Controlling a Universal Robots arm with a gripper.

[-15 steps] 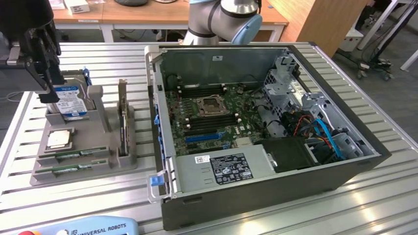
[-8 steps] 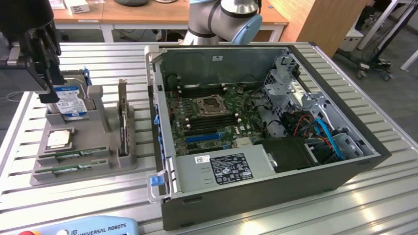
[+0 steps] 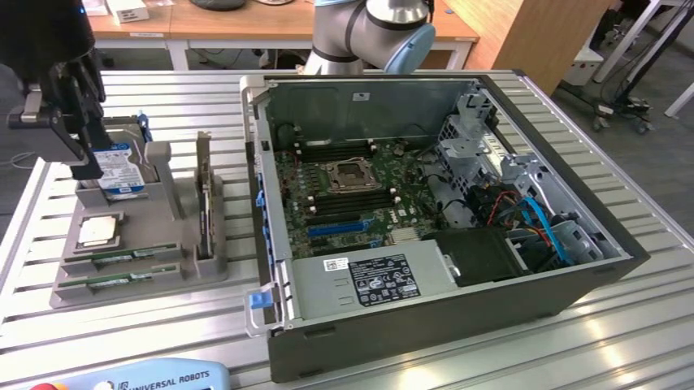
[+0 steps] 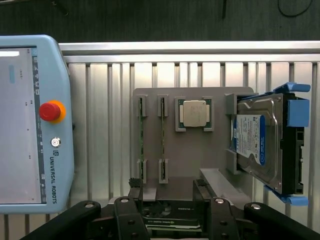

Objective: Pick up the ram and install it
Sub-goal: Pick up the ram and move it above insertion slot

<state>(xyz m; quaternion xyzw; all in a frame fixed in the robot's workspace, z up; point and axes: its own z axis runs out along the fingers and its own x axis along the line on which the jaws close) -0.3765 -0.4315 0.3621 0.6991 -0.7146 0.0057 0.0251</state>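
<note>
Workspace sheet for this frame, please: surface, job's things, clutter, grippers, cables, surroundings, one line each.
Surface: slatted metal table, holding a grey tray and an open PC case.
Job's things: ram stick and its twin, each lying in a tray slot; motherboard exposed in the case.
Clutter: hard drive, processor and an upright card on the tray; pendant beside it.
Grippers: the gripper is open and empty, above the tray.
Cables: blue and orange cables inside the case.
Surroundings: wooden desks behind the table.
</note>
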